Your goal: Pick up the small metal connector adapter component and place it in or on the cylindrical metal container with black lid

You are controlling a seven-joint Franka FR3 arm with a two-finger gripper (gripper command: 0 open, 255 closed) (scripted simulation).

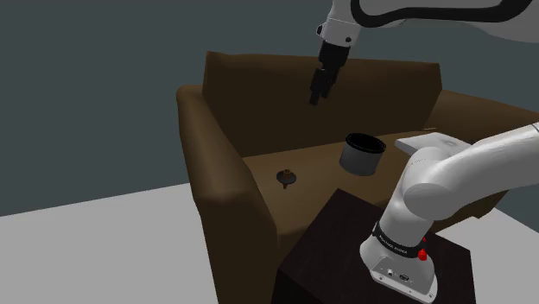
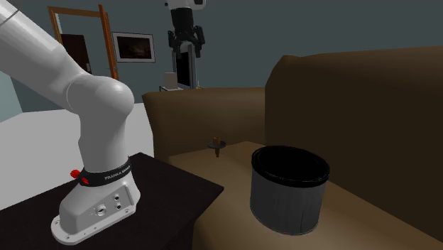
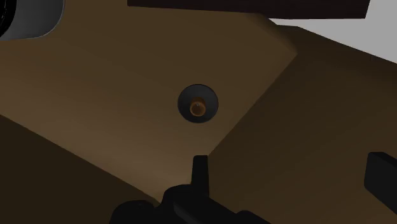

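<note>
The small connector (image 1: 288,178) is a dark disc with a brownish stub; it stands upright on the brown sofa seat (image 1: 320,177). From the far side the connector (image 2: 216,144) shows past the container. The grey cylindrical container (image 1: 362,153) with a black rim stands on the same seat, toward the shoulder view's right. My gripper (image 1: 318,91) hangs open high above the seat, roughly between the two and in front of the backrest, holding nothing. Along the hand, the connector (image 3: 198,105) lies ahead of my open gripper (image 3: 289,178), and the container (image 3: 25,16) shows at a corner.
The sofa's backrest (image 1: 285,78) and thick armrest (image 1: 212,155) enclose the seat. A flat white object (image 1: 428,141) lies on the seat beyond the container. My dark stand (image 1: 345,250) abuts the sofa front. A framed picture (image 2: 133,47) and doorway (image 2: 78,42) are far behind.
</note>
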